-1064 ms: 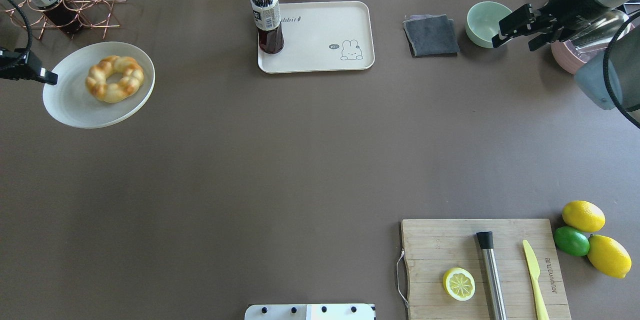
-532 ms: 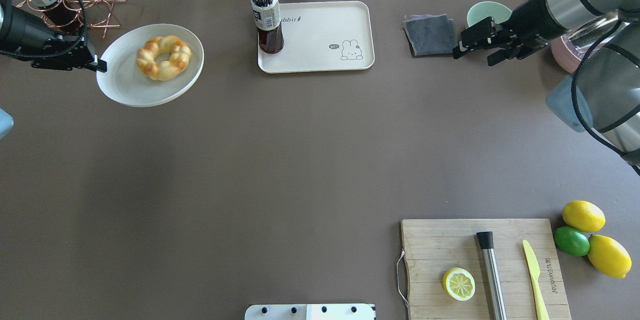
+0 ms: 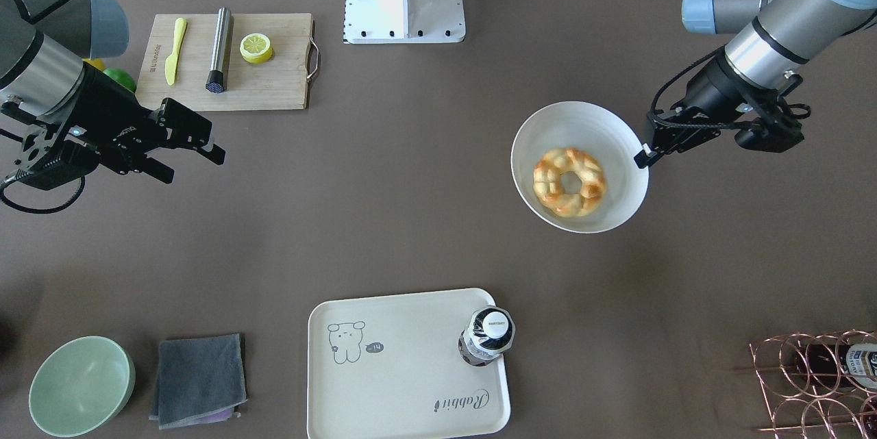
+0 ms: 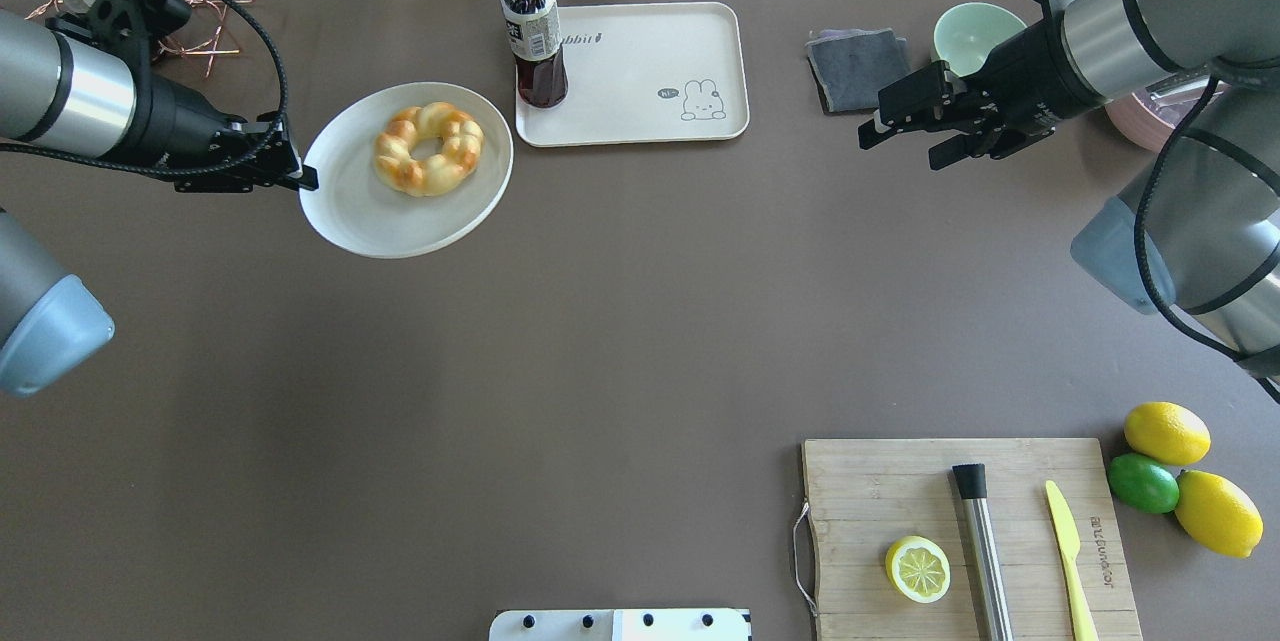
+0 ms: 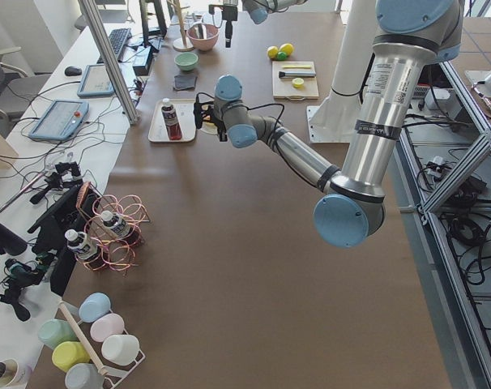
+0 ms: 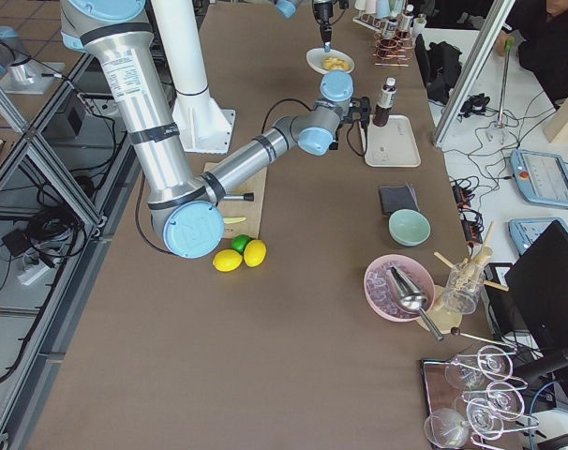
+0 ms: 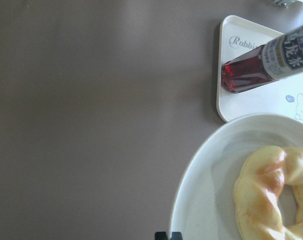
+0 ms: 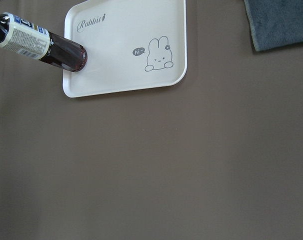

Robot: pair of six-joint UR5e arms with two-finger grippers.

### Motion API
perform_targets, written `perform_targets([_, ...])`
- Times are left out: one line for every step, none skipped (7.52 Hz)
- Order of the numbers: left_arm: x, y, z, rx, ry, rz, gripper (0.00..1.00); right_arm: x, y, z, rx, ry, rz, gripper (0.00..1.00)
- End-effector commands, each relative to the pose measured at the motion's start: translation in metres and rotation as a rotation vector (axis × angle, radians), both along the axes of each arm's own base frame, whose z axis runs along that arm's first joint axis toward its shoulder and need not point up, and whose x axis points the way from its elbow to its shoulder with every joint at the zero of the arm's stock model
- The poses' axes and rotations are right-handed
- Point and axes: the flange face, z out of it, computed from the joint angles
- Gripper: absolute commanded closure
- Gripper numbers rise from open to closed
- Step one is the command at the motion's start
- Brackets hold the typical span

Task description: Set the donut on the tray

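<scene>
Overhead exterior shows us the donut [image 4: 397,159] lying on a round white plate [image 4: 360,206] in the upper left of the frame, just left of the tray [image 4: 640,61] and not yet on it. The left jaws pinch the plate's rim at its left edge, with the left arm [image 4: 90,106] reaching in from the frame's left. We take the rim grip as a way to carry pastry and plate together without squashing the soft ring. The front-facing view shows a soft shadow beneath the plate, so we judge it is held off the surface rather than resting there. In the left wrist view its rim covers part of the tray's edge.

A dark drink bottle [image 4: 535,41] stands upright on the tray's left side, toward the lower-left corner, the corner nearest the plate. That leaves the middle and the rabbit-drawing side bare, and we think the donut has to land there, clear of the bottle.

The right jaws are spread and hold nothing. They hover right of the tray, near a grey cloth [image 4: 860,71] and a pale green bowl [image 4: 960,31]. The right wrist view looks down on the tray. We read that arm as poised to lift the donut off the plate or to help the transfer; which of the two, we cannot tell.
</scene>
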Motion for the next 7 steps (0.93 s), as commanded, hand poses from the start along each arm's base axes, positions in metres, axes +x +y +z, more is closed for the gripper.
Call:
perform_targets([0.05, 0.052, -0.046, -0.043, -0.046, -0.024, 1.0, -0.024, 0.039, -0.02, 0.027, -0.022, -0.039, 0.0])
perform_targets([0.067, 0.061, -0.08, -0.04, -0.074, -0.049, 1.0, -0.039, 0.047, -0.021, 0.034, -0.016, -0.044, 0.0])
perform_targets([0.084, 0.078, -0.094, -0.096, -0.056, -0.082, 1.0, -0.048, 0.053, -0.021, -0.006, -0.019, -0.048, 0.0])
perform_targets([0.099, 0.091, -0.105, -0.091, -0.058, -0.102, 1.0, -0.055, 0.06, -0.024, -0.022, -0.024, -0.058, 0.0])
perform_targets([0.117, 0.105, -0.123, -0.107, -0.082, -0.127, 1.0, -0.066, 0.066, -0.024, -0.018, -0.016, -0.059, 0.0])
perform_targets([0.137, 0.123, -0.149, -0.1, -0.112, -0.154, 1.0, -0.075, 0.073, -0.024, -0.01, -0.01, -0.058, 0.0])
perform_targets([0.157, 0.14, -0.166, -0.108, -0.124, -0.178, 1.0, -0.08, 0.078, -0.027, -0.025, -0.013, -0.062, 0.0])
